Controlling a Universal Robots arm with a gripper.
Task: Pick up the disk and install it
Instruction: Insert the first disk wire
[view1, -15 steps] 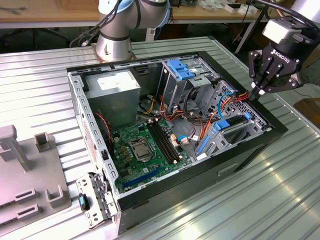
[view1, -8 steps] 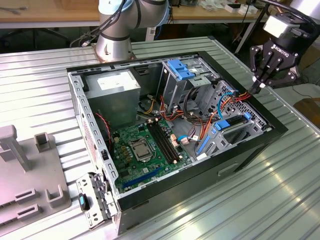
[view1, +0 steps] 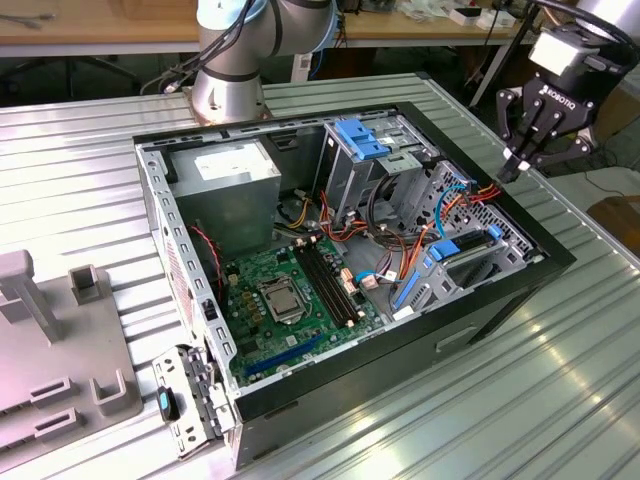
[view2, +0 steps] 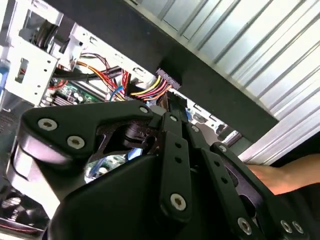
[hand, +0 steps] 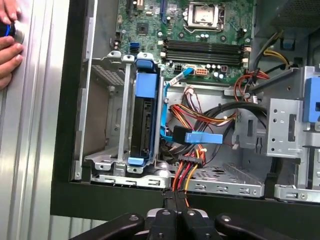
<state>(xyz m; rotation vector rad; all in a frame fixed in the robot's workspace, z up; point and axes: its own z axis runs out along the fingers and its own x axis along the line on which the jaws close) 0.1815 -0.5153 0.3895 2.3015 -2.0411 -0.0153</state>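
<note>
The disk (hand: 146, 90), a dark drive in a bright blue carrier, stands on edge in the grey bay at the case's front corner. In the exterior view the disk (view1: 463, 244) lies low in the case near the exterior view's right. My gripper (view1: 514, 170) hangs above the case's right rim, higher than the disk and apart from it. Its fingers are shut together with nothing between them. In both wrist views the gripper (hand: 175, 204) (view2: 174, 107) points at the black case rim near a bundle of red and yellow wires.
The open computer case (view1: 560, 262) lies on a ribbed metal table. A fixed blue bracket (view1: 360, 137) tops the tall drive cage. Cables (hand: 200, 120) cross the space beside the bay. A person's hand (hand: 7, 47) rests on the table by the case. A grey fixture (view1: 60, 340) stands at the exterior view's left.
</note>
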